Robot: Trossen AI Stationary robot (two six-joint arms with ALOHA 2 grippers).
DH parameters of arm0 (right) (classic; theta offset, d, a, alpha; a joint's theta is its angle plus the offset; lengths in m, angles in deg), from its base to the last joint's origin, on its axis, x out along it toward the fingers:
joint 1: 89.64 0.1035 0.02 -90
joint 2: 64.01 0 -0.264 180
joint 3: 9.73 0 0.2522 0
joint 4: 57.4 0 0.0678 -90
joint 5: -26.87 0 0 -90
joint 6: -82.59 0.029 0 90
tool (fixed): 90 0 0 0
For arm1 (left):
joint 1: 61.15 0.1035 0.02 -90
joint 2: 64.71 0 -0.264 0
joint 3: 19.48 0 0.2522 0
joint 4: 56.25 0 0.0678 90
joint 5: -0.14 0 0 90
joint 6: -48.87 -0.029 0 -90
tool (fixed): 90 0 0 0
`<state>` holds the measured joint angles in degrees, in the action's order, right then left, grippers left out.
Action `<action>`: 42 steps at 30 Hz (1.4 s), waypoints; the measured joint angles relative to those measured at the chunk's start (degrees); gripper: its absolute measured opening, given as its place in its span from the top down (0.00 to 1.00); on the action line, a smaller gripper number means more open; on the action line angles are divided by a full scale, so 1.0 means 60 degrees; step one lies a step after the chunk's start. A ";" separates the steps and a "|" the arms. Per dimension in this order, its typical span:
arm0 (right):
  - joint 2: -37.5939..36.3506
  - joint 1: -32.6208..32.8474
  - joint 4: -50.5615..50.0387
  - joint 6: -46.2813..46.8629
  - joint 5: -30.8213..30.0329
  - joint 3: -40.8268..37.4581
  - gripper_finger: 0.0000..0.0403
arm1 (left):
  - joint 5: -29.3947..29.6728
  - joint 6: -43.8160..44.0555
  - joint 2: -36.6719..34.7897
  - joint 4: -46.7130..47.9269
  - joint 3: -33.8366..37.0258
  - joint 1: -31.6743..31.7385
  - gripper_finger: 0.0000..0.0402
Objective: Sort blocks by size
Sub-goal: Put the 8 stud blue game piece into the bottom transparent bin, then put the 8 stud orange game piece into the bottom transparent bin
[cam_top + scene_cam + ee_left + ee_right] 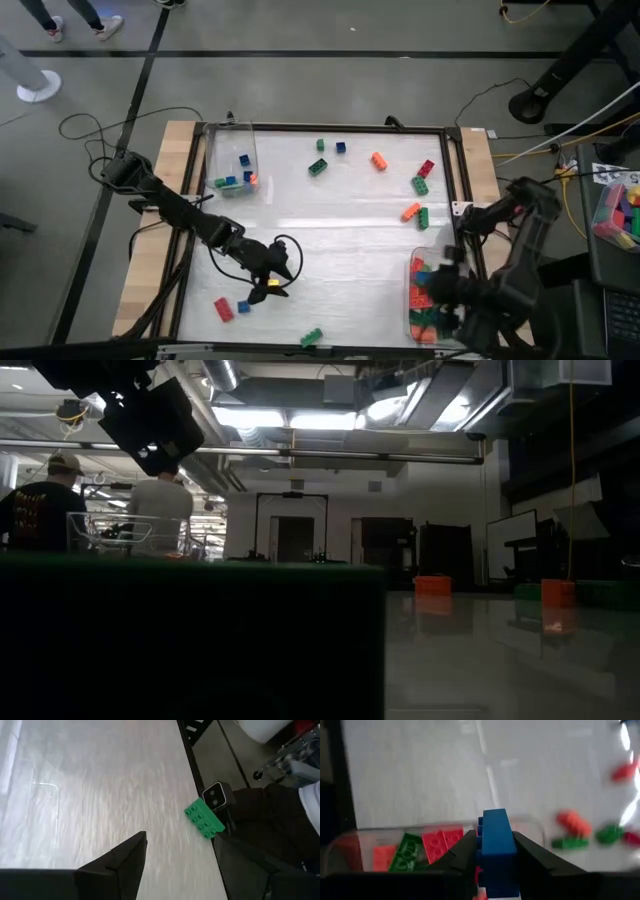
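Note:
My right gripper (495, 870) is shut on a blue brick (495, 840) above the clear bin (428, 262) at the table's near right, which holds red, green and orange long bricks (427, 847). My left gripper (180, 865) is open and empty, low over the table's near left (275, 272). A green long brick (204, 817) lies ahead of it at the near edge. A small yellow brick (272, 285) lies right beside its fingers. A red brick (224, 309) and a small blue one (243, 306) lie to its left. My right gripper pinches the blue brick's two side faces (485, 851) between its two fingers. The brick stands on end between them, its free end (495, 817) sticking out past the fingertips. It is lifted clear, above the bin's bricks.
A second clear bin (232, 160) at the far left holds several small bricks. Loose green, blue, orange and red bricks (418, 185) are scattered over the far and right half of the table. A black frame (330, 127) edges the table. People stand in the room behind (40, 500).

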<state>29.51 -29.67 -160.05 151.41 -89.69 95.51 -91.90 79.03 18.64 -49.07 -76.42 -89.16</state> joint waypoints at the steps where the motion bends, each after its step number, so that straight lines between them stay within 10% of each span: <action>1: -0.0236 0.0214 -0.0014 0.0743 0.0010 -0.0384 0.74 | 0.0021 0.0008 0.0000 0.0006 0.0000 0.0000 0.45; 14: -0.0635 0.1128 0.0517 0.3293 0.0397 -0.2972 0.72 | 0.0724 -0.0024 0.0000 -0.0006 0.0000 -0.0004 0.45; 26: -0.0631 -0.0207 0.0506 0.3427 0.1861 -0.3052 0.46 | 0.0895 -0.0279 0.0000 -0.0006 0.0000 0.0000 0.45; 42: -0.1225 -0.5300 -0.0219 -0.6052 0.0710 -0.2865 0.46 | 0.1483 -0.1037 0.0004 -0.0001 0.0000 0.0007 0.45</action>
<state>22.16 -61.47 -161.36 115.10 -85.44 78.32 -83.01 72.81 18.66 -49.07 -76.42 -89.12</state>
